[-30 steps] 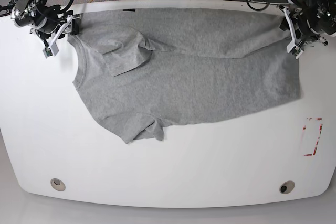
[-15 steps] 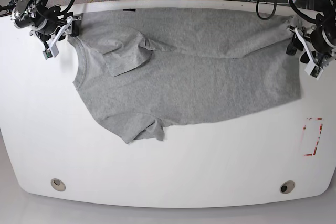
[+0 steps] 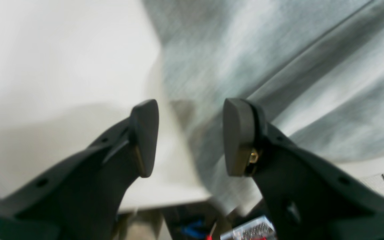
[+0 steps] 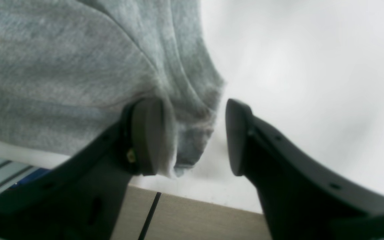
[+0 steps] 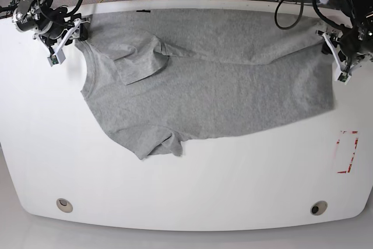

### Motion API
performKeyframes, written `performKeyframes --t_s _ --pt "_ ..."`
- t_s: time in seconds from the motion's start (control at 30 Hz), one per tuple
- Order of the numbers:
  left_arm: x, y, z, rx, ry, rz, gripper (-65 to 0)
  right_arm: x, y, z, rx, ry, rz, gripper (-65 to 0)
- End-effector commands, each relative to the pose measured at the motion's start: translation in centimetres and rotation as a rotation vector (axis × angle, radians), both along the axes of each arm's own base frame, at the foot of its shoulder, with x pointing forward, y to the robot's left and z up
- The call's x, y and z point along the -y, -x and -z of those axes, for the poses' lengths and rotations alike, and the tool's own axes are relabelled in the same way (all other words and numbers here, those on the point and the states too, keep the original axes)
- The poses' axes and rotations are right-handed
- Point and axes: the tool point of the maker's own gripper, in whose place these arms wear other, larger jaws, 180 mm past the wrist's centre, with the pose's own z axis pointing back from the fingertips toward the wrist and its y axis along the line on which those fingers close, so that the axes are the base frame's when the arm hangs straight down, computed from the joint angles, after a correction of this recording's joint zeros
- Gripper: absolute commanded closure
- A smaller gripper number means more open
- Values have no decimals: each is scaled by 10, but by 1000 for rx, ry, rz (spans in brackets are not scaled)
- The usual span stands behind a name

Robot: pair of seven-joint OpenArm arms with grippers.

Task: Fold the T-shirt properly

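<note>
The light heather-grey T-shirt (image 5: pixel 221 86) lies spread across the white table (image 5: pixel 186 185), plain side up, no lettering showing. One sleeve is folded over onto the chest. My left gripper (image 5: pixel 327 44) is at the shirt's hem corner at the far right. In the left wrist view it (image 3: pixel 190 136) is open, with the T-shirt (image 3: pixel 278 50) edge lying under the gap. My right gripper (image 5: pixel 80 30) is at the shoulder corner at the far left. In the right wrist view it (image 4: pixel 192 140) is open, with the T-shirt (image 4: pixel 62 60) corner resting against one finger.
A red-marked rectangle (image 5: pixel 348 151) sits on the table at the right. Two round holes (image 5: pixel 64 204) (image 5: pixel 318 207) are near the front edge. Cables and equipment lie behind the table's back edge. The front third of the table is bare white.
The arm on the right of the base view swung outward and forward off the hem corner, then came back slightly toward it. The other arm and the shirt stayed put.
</note>
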Motion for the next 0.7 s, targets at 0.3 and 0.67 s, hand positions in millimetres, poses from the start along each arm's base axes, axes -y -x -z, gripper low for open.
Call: performKeyframes --t_s 0.3,0.67 --pt "24 18 17 -84 3 106 -287 6 -7 -9 31 20 -7 -289" --pt "29 21 9 -70 -20 138 -289 6 -7 -9 31 20 -7 -289"
